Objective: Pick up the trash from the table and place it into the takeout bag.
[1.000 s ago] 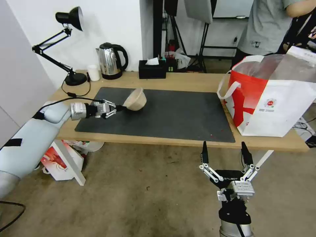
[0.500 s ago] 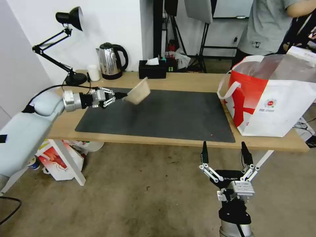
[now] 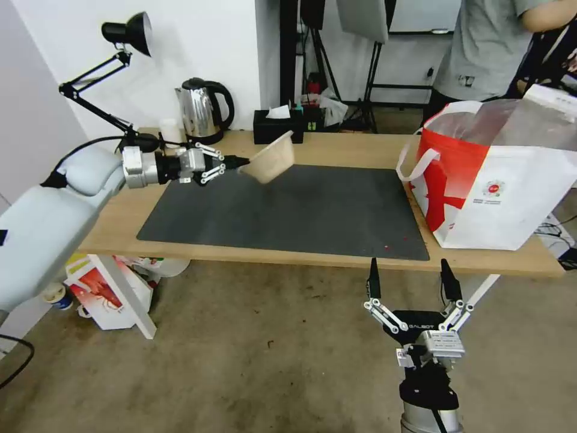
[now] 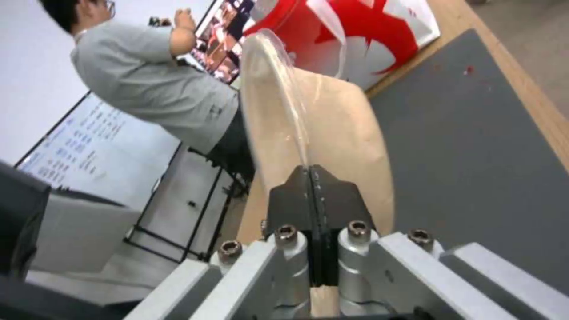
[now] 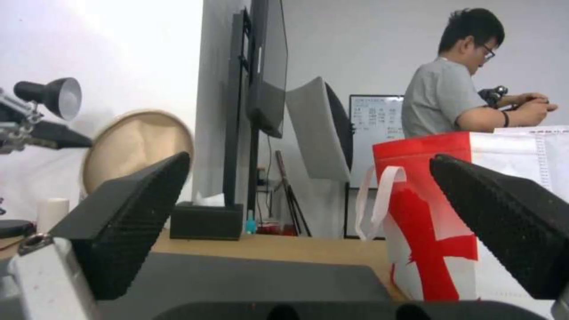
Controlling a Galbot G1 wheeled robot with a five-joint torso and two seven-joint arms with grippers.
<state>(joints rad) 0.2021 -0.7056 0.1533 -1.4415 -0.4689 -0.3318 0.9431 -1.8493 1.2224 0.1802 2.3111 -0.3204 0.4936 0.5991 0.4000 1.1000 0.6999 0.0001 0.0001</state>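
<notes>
Your left hand (image 3: 235,162) is clamped on the rim of the bowl (image 3: 270,160), holding it tilted in the air above the mat (image 3: 300,210) to clear the bench (image 3: 336,147) toward the bag (image 3: 499,180), while your right hand (image 3: 412,280) waits spread apart in front of the bench.

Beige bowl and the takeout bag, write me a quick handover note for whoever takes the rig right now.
Left gripper: shut on the rim of the beige bowl, holding it tilted in the air over the far left part of the dark grey mat.
Right gripper: open, parked above table height in front of the table.
Takeout bag: upright, open-topped, at the table's right end.
Done: bowl lifted off the table.
Left: carry the bowl across and drop it into the bag.
</notes>
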